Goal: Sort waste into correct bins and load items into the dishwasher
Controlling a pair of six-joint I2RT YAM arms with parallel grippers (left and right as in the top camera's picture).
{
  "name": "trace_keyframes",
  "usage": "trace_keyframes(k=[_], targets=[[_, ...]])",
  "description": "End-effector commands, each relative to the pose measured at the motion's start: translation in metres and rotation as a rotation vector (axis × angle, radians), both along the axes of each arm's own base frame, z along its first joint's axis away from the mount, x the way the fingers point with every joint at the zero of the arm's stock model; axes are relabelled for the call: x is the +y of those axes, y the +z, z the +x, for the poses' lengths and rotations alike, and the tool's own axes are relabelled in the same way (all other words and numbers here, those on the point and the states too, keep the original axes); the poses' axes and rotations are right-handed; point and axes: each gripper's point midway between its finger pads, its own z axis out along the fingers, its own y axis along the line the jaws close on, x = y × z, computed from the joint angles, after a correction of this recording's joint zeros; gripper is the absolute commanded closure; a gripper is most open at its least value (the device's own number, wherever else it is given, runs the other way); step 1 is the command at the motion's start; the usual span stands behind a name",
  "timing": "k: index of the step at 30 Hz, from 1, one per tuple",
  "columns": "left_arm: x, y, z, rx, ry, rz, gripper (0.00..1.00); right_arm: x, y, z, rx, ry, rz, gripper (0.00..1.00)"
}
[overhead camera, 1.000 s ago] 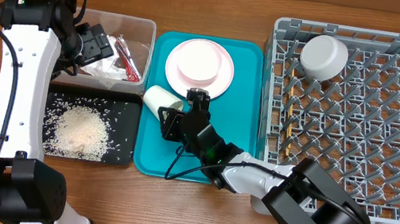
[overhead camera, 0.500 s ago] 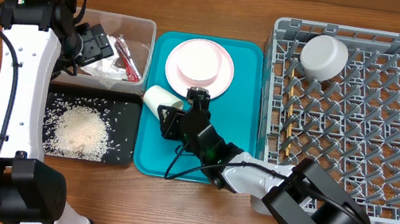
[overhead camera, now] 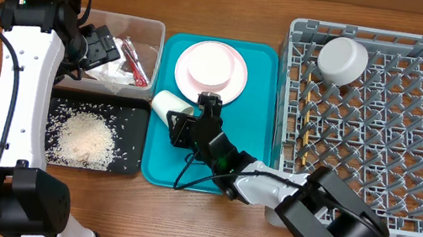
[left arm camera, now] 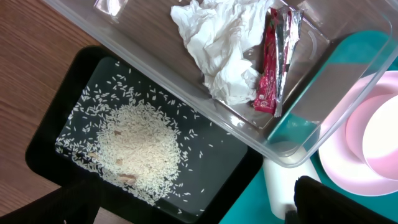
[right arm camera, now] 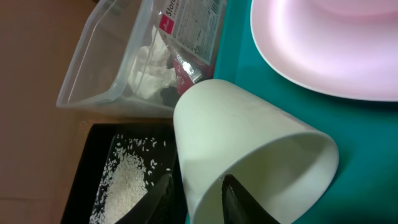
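The small white cup (overhead camera: 168, 105) lies on its side at the left of the teal tray (overhead camera: 237, 169). My right gripper (overhead camera: 186, 122) is part open at the cup (right arm camera: 249, 140), one finger inside its rim and one outside. The pale pink bowl (overhead camera: 207, 63) sits on the pink plate (overhead camera: 237, 82). The clear tub (overhead camera: 150, 31) holds the white tissue (left arm camera: 224, 50) and red wrapper (left arm camera: 268, 68). Rice (overhead camera: 87, 137) lies heaped in the black tray (overhead camera: 137, 117). My left gripper (overhead camera: 102, 43) hovers open over the tub's near edge, holding nothing. The grey bowl (overhead camera: 342, 60) is upside down in the dish rack (overhead camera: 387, 138).
Thin yellowish sticks (overhead camera: 305, 135), probably the chopsticks, show through the rack's left side. The rack takes up the table's right part and the teal tray the middle. Bare wood lies along the far edge and at the far left.
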Motion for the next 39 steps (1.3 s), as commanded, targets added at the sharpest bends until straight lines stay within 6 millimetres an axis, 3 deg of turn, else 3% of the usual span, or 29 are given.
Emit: trace_keyframes(k=[1,8,16,22,25,27,30,33,39], targets=[[0.002,0.008,0.003,-0.026,0.003,0.006,0.0,0.001,0.002,0.004,-0.012,-0.012,0.014,0.72],[0.002,0.008,0.003,-0.026,0.003,0.006,0.0,0.001,0.003,0.004,-0.016,-0.013,0.02,0.72],[0.002,0.008,0.003,-0.026,0.003,0.006,0.0,0.001,-0.013,0.004,0.017,-0.022,0.016,0.72],[0.002,0.008,0.003,-0.026,0.003,0.006,0.0,0.004,-0.009,0.004,0.007,-0.015,0.033,0.76],[0.002,0.008,0.003,-0.026,0.003,0.006,0.0,0.007,-0.009,0.0,0.019,0.014,0.042,0.83],[0.002,0.008,0.003,-0.026,0.003,0.006,0.0,0.01,-0.006,-0.003,0.025,0.038,0.054,0.94],[0.002,0.008,0.003,-0.026,0.003,0.006,0.0,0.018,0.01,-0.01,0.025,0.094,0.093,0.96],[0.002,0.008,0.003,-0.026,0.003,0.006,0.0,0.02,0.039,-0.013,0.0,0.116,0.133,0.96],[0.002,0.008,0.003,-0.026,0.003,0.006,0.0,-0.002,0.094,-0.025,0.003,0.175,0.13,0.96]])
